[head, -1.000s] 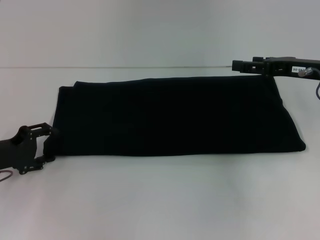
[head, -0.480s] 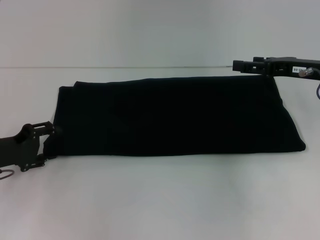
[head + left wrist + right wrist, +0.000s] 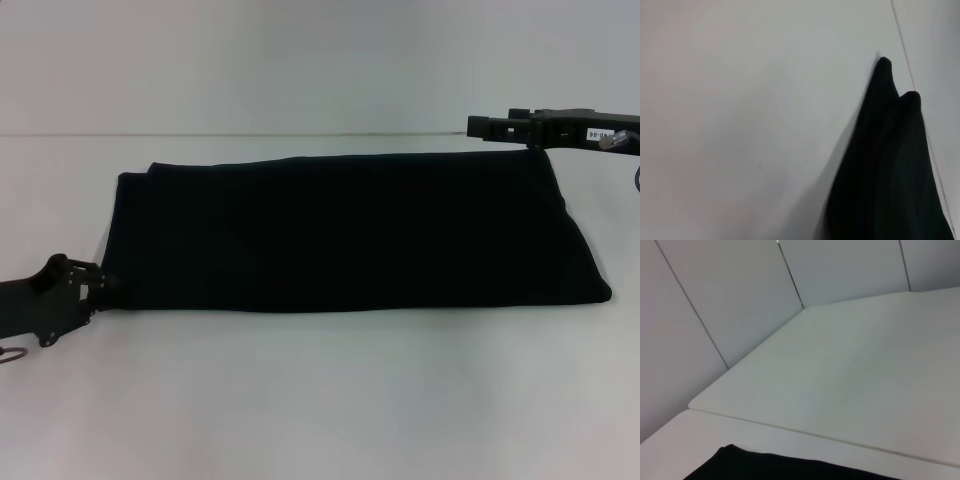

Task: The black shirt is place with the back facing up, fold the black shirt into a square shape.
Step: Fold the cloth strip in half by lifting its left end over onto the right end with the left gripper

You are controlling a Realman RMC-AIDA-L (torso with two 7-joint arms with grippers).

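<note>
Lying across the middle of the white counter (image 3: 320,400), the black shirt (image 3: 350,230) is a long folded band, reaching from near the left edge toward the right. The left pincer (image 3: 98,285) sits low at the band's near-left corner, touching the cloth — whether its fingers have closed on any fabric cannot be told. The right pincer (image 3: 480,127) hovers just beyond the far-right corner, holding nothing that shows; its opening cannot be told either. Risk, as a judgement: a grip catching only the top layer would peel the fold apart. The cloth looks soft, matte and limp — the counter smooth and hard.
</note>
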